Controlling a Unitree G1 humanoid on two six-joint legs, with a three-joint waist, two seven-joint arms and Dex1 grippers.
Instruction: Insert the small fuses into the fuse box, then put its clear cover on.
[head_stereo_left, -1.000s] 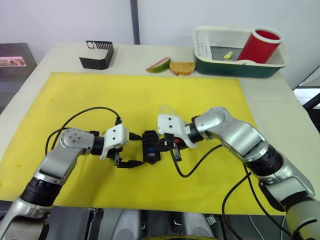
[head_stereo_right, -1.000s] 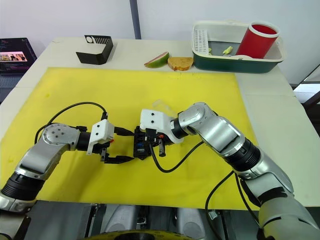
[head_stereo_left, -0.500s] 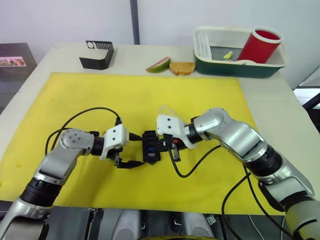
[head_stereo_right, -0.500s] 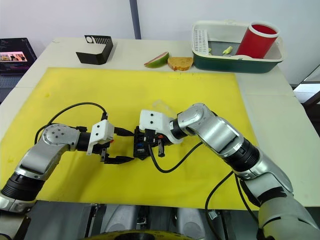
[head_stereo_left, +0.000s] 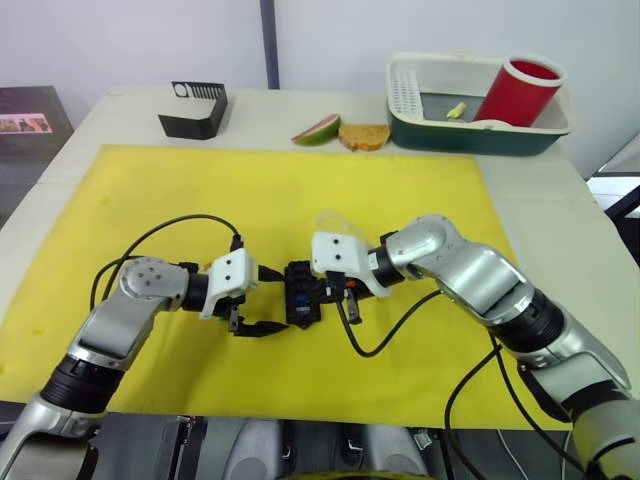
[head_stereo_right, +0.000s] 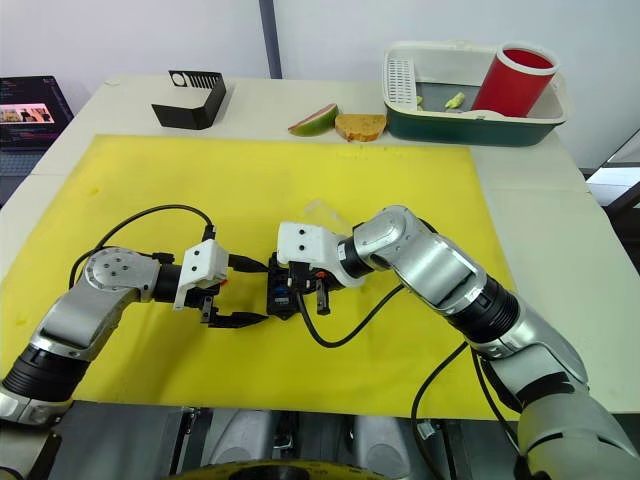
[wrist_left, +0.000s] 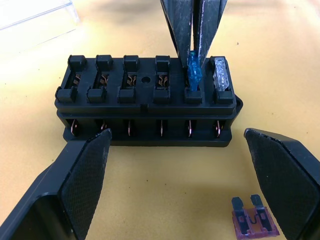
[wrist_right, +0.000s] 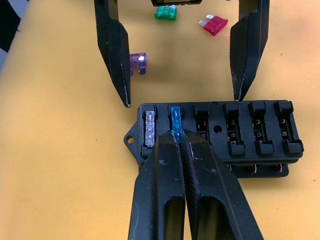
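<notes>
The black fuse box (wrist_left: 145, 117) lies on the yellow mat between my two grippers. A grey fuse (wrist_left: 220, 75) sits in its end slot. A blue fuse (wrist_left: 193, 75) stands in the slot beside it, and my right gripper (wrist_right: 181, 142) is shut on that fuse from above. My left gripper (wrist_left: 175, 136) is open, its fingers (wrist_left: 80, 185) flanking the box's long side without touching it. A purple fuse (wrist_left: 254, 222) lies on the mat near the left gripper. Green (wrist_right: 165, 12) and red (wrist_right: 215, 25) fuses lie farther off. The clear cover (head_stereo_left: 335, 222) rests just behind the box.
A black slotted stand (head_stereo_left: 194, 108) sits at the table's back left. A fruit slice (head_stereo_left: 318, 129) and a bread slice (head_stereo_left: 364, 136) lie behind the yellow mat (head_stereo_left: 200, 200). A green-and-white basin (head_stereo_left: 480, 135) with a red cup (head_stereo_left: 520, 90) stands at the back right.
My right gripper has stayed in place over the fuse box with the blue fuse in it. The left arm has stayed put.
</notes>
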